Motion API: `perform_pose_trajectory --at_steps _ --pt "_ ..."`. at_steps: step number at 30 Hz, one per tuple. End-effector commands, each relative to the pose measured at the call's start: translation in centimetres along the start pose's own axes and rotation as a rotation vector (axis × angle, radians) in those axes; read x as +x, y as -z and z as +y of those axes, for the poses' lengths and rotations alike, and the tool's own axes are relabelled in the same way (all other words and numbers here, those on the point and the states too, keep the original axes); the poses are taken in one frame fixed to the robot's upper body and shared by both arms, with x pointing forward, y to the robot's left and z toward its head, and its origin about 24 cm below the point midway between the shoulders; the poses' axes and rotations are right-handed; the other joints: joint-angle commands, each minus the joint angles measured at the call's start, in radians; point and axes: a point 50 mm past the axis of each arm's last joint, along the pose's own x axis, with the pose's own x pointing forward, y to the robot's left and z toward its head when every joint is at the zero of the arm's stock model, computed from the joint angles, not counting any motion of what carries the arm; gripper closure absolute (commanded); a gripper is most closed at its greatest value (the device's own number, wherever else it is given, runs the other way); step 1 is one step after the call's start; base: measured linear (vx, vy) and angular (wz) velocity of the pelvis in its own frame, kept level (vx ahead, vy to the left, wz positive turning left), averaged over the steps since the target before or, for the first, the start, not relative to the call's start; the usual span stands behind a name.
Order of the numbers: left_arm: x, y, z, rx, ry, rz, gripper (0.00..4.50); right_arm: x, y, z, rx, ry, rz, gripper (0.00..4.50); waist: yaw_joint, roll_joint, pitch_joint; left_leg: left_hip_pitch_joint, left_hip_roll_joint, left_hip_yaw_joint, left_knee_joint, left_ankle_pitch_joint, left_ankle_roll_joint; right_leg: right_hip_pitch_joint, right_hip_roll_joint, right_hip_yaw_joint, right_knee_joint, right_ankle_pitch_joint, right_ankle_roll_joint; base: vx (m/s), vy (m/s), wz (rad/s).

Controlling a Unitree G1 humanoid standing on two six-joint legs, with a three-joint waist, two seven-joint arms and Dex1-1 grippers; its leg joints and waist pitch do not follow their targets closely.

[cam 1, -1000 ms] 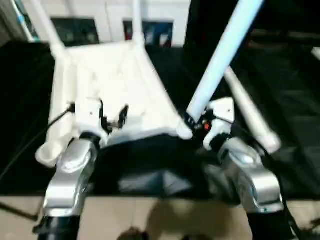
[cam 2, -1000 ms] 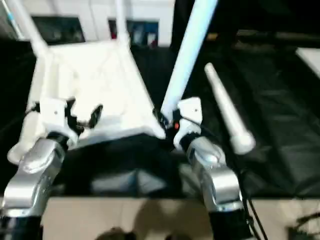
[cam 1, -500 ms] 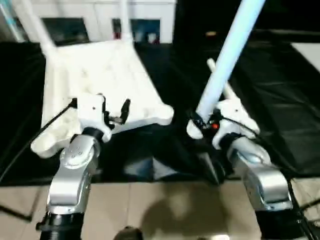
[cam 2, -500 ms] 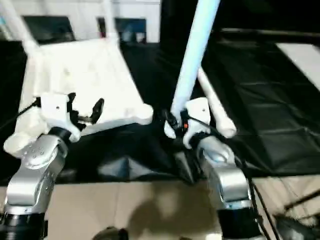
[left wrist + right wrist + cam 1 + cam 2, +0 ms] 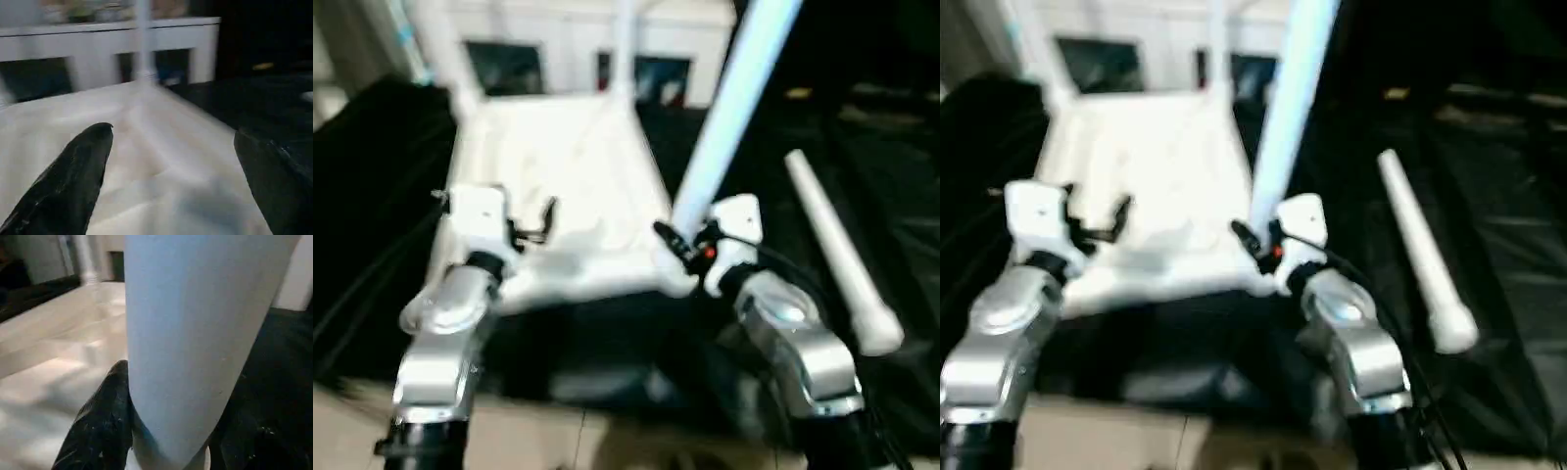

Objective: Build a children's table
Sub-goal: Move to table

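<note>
Tabletop (image 5: 558, 186) near corner | right end effector (image 5: 680, 245) gripping leg (image 5: 729, 108)

Both eye views look forward and down from above and behind the two grippers, a slight sideways offset apart. The left wrist view looks along the left gripper (image 5: 171, 181) across the tabletop (image 5: 146, 147) ahead. The right wrist view sits very close behind the leg (image 5: 195, 333) between its fingers (image 5: 105, 426). All share the tabletop.
</note>
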Motion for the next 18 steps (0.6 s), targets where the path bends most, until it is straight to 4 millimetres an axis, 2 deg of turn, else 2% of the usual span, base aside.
perform_pose_trajectory --at_steps 1,2,3,4,5,6,7,8,9,10,11,12,13,14,15,16,17,18 --pt "-0.4 -0.3 -0.2 -0.017 0.059 -0.023 0.07 0.0 -1.0 -0.1 -0.002 0.021 -0.050 2.64 0.039 -0.017 -0.070 -0.100 0.021 -0.054 0.056 0.001 0.020 0.175 -0.174 0.184 -0.153 -0.599 -0.175 0.239 -0.141 0.25" --pt "-0.5 -0.3 -0.6 -0.043 0.098 -0.019 0.07 -0.1 -1.1 -0.2 -0.001 0.028 -0.055 2.64 0.041 -0.014 -0.074 -0.123 0.025 -0.069 0.060 0.063 -0.006 0.188 -0.162 0.179 -0.130 -0.435 -0.210 0.228 -0.067 0.14" --pt "-0.8 0.0 -1.2 -0.056 0.169 -0.015 0.07 -0.3 -1.3 -0.4 0.000 0.033 -0.063 2.64 0.049 0.004 -0.078 -0.152 0.043 -0.092 0.069 0.174 -0.052 0.190 -0.164 0.179 -0.097 0.027 -0.299 0.198 -0.024 0.15" --pt "-0.9 0.1 -1.4 -0.057 0.197 -0.011 0.07 -0.4 -1.4 -0.5 -0.001 0.033 -0.067 2.64 0.052 0.012 -0.083 -0.179 0.074 -0.111 0.036 0.332 -0.079 0.184 -0.147 0.144 -0.041 0.610 -0.329 0.198 -0.024 0.15" --pt "-1.1 0.3 -1.7 -0.055 0.229 0.006 0.07 -0.5 -1.4 -0.5 -0.001 0.031 -0.070 2.64 0.055 0.020 -0.083 -0.181 0.086 -0.109 0.003 0.400 -0.087 0.167 -0.111 0.113 -0.017 0.799 -0.304 0.000 0.000 0.00" --pt "-1.2 0.7 -1.8 -0.040 0.244 0.028 0.07 -0.7 -1.5 -0.6 -0.003 0.034 -0.069 2.64 0.056 0.057 -0.091 -0.160 0.106 -0.094 -0.091 0.606 -0.073 0.130 -0.020 0.028 0.030 0.903 -0.197 -0.100 -0.023 0.02" --pt "-1.2 0.8 -1.8 -0.031 0.241 0.036 0.07 -0.7 -1.5 -0.7 -0.003 0.037 -0.067 2.64 0.046 0.082 -0.094 -0.123 0.180 -0.116 -0.067 0.731 0.023 0.061 0.009 -0.006 0.044 0.700 -0.110 -0.100 -0.023 0.02" --pt "-1.2 1.0 -1.7 -0.036 0.225 0.046 0.07 -0.9 -1.4 -0.8 -0.015 0.045 -0.057 2.64 0.037 0.096 -0.102 -0.101 0.242 -0.148 -0.068 0.755 0.079 0.035 -0.031 0.001 0.055 0.510 -0.094 0.000 0.000 0.00" --pt "-1.2 1.2 -1.7 -0.035 0.204 0.048 0.07 -1.1 -1.3 -1.1 -0.014 0.065 -0.049 2.64 0.041 0.096 -0.100 -0.083 0.281 -0.167 -0.077 0.717 0.145 0.009 -0.081 0.021 0.026 0.221 -0.110 0.022 0.051 0.07" --pt "-1.2 1.3 -1.6 -0.027 0.193 0.046 0.07 -1.3 -1.3 -1.2 -0.008 0.073 -0.052 2.64 0.042 0.087 -0.093 -0.097 0.259 -0.146 -0.080 0.635 0.145 0.015 -0.087 0.023 0.005 0.183 -0.132 0.022 0.051 0.07" --pt "-1.3 1.4 -1.6 -0.033 0.179 0.043 0.07 -1.4 -1.3 -1.3 -0.007 0.075 -0.051 2.64 0.053 0.070 -0.080 -0.138 0.190 -0.085 -0.083 0.405 0.104 0.042 -0.092 0.023 -0.030 0.170 -0.201 -0.028 0.067 0.04" --pt "-1.3 1.4 -1.6 -0.039 0.169 0.042 0.07 -1.5 -1.3 -1.2 -0.008 0.075 -0.049 2.64 0.069 0.055 -0.072 -0.150 0.169 -0.054 -0.095 0.210 0.031 0.065 -0.102 0.028 -0.056 0.103 -0.224 -0.061 0.054 0.05" --pt "-1.4 1.6 -1.8 -0.060 0.169 0.046 0.07 -1.7 -1.3 -1.1 -0.010 0.068 -0.048 2.64 0.073 0.056 -0.065 -0.101 0.181 -0.008 -0.081 0.028 -0.077 0.027 -0.069 0.073 -0.103 -0.094 -0.183 -0.061 0.054 0.05" --pt "-1.4 1.6 -1.8 -0.057 0.169 0.045 0.07 -1.7 -1.3 -1.1 -0.008 0.064 -0.047 2.64 0.079 0.045 -0.055 -0.090 0.172 0.006 -0.078 -0.054 -0.133 0.024 -0.065 0.087 -0.110 -0.222 -0.160 -0.080 0.050 -0.12" --pt "-1.4 1.6 -1.9 -0.057 0.174 0.043 0.07 -1.7 -1.3 -1.0 -0.007 0.062 -0.046 2.64 0.080 0.033 -0.041 -0.099 0.160 0.020 -0.077 -0.122 -0.192 0.041 -0.068 0.127 -0.133 -0.460 -0.105 -0.081 0.073 -0.48" --pt "-1.4 1.5 -2.0 -0.055 0.176 0.041 0.07 -1.8 -1.3 -1.0 -0.007 0.061 -0.046 2.64 0.091 0.024 -0.032 -0.096 0.156 0.015 -0.060 -0.149 -0.167 0.043 -0.095 0.178 -0.161 -0.640 -0.056 -0.081 0.073 -0.48" --pt "-1.5 1.5 -2.0 -0.059 0.173 0.041 0.07 -1.8 -1.3 -0.9 -0.012 0.058 -0.045 2.64 0.101 0.029 -0.035 -0.095 0.159 0.004 -0.055 -0.131 -0.150 0.047 -0.107 0.197 -0.167 -0.682 -0.039 -0.060 0.118 -0.64" --pt "-1.5 1.5 -2.0 -0.059 0.173 0.041 0.07 -1.8 -1.3 -0.9 -0.012 0.058 -0.045 2.64 0.104 0.024 -0.032 -0.104 0.154 -0.002 -0.045 -0.118 -0.128 0.054 -0.115 0.219 -0.175 -0.715 -0.025 -0.043 0.181 -0.72"
